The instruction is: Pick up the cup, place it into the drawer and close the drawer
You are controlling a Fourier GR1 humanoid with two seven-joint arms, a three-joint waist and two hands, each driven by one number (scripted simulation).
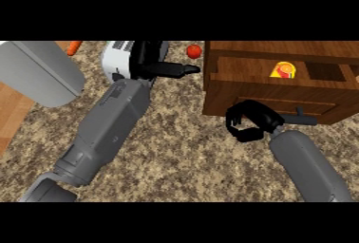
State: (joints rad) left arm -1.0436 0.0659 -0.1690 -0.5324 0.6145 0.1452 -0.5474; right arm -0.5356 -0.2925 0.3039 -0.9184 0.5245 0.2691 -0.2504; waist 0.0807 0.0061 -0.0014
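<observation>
A yellow cup (284,70) with a red mark lies inside the open wooden drawer (238,66) at the upper right. The drawer's front panel (329,107) faces me and carries a grey handle (306,118). My right hand (249,124) is against the left part of that front panel, just left of the handle, with its fingers curled and nothing in them. My left hand (155,62) is raised at the top centre, left of the drawer, fingers straight and thumb pointing right toward the drawer; it holds nothing.
A white toaster (114,59) stands behind my left hand. A red round fruit (194,51) lies between the hand and the drawer, and an orange carrot (74,46) lies at the top left. A grey slab (38,71) fills the left corner. The counter's edge (14,118) runs down the left.
</observation>
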